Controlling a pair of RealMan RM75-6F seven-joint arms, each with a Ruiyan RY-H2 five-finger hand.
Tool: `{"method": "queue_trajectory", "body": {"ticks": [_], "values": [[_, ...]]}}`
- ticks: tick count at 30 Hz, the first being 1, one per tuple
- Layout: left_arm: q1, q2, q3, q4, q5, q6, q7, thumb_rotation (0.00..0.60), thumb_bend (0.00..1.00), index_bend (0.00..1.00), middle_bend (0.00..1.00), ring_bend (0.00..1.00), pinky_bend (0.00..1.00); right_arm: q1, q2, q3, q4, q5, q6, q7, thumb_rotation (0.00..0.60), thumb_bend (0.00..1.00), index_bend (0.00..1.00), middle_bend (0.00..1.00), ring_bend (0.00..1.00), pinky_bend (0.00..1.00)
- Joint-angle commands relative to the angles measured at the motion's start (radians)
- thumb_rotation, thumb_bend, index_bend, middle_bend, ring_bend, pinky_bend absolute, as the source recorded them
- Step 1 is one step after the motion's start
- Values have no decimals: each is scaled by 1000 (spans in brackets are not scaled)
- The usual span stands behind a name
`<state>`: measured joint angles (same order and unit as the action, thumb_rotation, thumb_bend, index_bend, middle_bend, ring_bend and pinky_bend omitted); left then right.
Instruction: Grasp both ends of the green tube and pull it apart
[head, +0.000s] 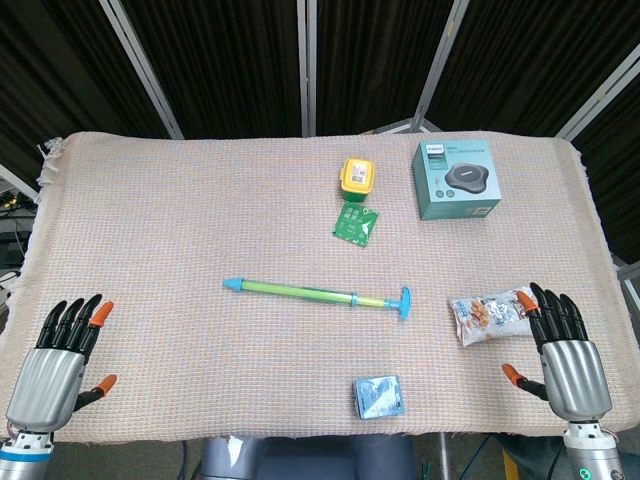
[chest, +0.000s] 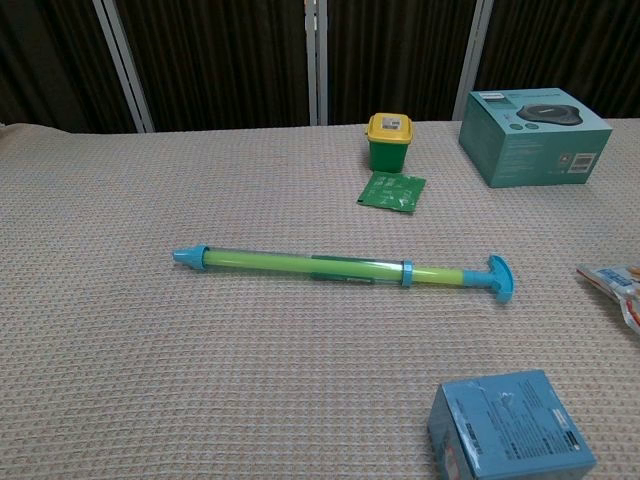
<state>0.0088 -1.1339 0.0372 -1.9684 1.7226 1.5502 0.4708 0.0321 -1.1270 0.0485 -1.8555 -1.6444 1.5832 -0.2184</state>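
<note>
Robot hands (head: 62, 350) (head: 565, 350) spread, holding nothing, off tube (head: 318, 294)

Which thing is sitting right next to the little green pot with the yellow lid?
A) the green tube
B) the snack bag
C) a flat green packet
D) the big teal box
C: the flat green packet lies just in front of the little green pot, while the teal box, the green tube and the snack bag all sit farther away.
</note>
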Motion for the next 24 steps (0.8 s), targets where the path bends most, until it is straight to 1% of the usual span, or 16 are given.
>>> {"method": "queue_trajectory", "body": {"ticks": [1,6,9,10,12,13,14,15,16,18,19,20,21,23,24], "values": [[0,-1,-1,1,-1,1,0,600,0,0,0,0,0,0,0,-1,0,0,-2,0,600,0,0,0,0,0],[-1,-8,-3,6,-5,-2,4,600,0,0,0,0,0,3,-1,-5,7,1,-12,2,600,0,0,0,0,0],[-2,-10,-3,2,-7,-6,3,600,0,0,0,0,0,18,-8,-11,23,10,-50,9,600,0,0,2,0,0],[-3,-9,-7,1,-8,-4,1,600,0,0,0,0,0,31,-12,-10,30,19,-77,11,600,0,0,50,26,4],[-6,-10,-14,5,-16,-4,-5,600,0,0,0,0,0,60,-22,-1,45,28,-122,8,600,0,0,261,235,124],[-9,-10,-18,6,-27,-9,-9,600,0,0,0,0,0,90,-31,12,64,32,-159,3,600,0,0,435,428,280],[-12,-11,-22,6,-37,-14,-12,600,0,0,0,0,0,112,-39,21,75,36,-188,2,600,0,0,585,606,479],[-14,-12,-24,7,-42,-17,-13,600,0,0,0,0,0,123,-43,25,80,40,-203,3,600,0,0,665,694,601],[-19,-14,-29,8,-53,-25,-13,600,0,0,0,0,0,156,-54,39,92,50,-248,3,600,0,0,762,794,754],[-29,-19,-37,12,-75,-43,-8,600,0,0,0,0,0,228,-81,70,113,96,-353,9,600,0,0,865,897,906],[-33,-22,-41,13,-84,-49,-5,600,0,0,0,0,0,257,-92,82,114,125,-404,15,600,0,4,911,943,961],[-36,-25,-44,14,-92,-55,-1,600,0,0,0,0,0,283,-101,93,111,156,-450,22,600,0,8,918,949,968],[-40,-29,-47,16,-103,-62,4,600,0,0,0,0,0,320,-114,112,107,207,-516,25,600,0,38,954,978,994],[-45,-35,-54,19,-122,-71,12,600,0,0,0,0,0,383,-143,143,115,295,-611,3,600,0,140,993,1000,1000],[-47,-37,-56,20,-128,-74,15,600,0,0,0,0,0,407,-158,154,125,325,-641,-14,600,0,170,997,1000,1000]]}}
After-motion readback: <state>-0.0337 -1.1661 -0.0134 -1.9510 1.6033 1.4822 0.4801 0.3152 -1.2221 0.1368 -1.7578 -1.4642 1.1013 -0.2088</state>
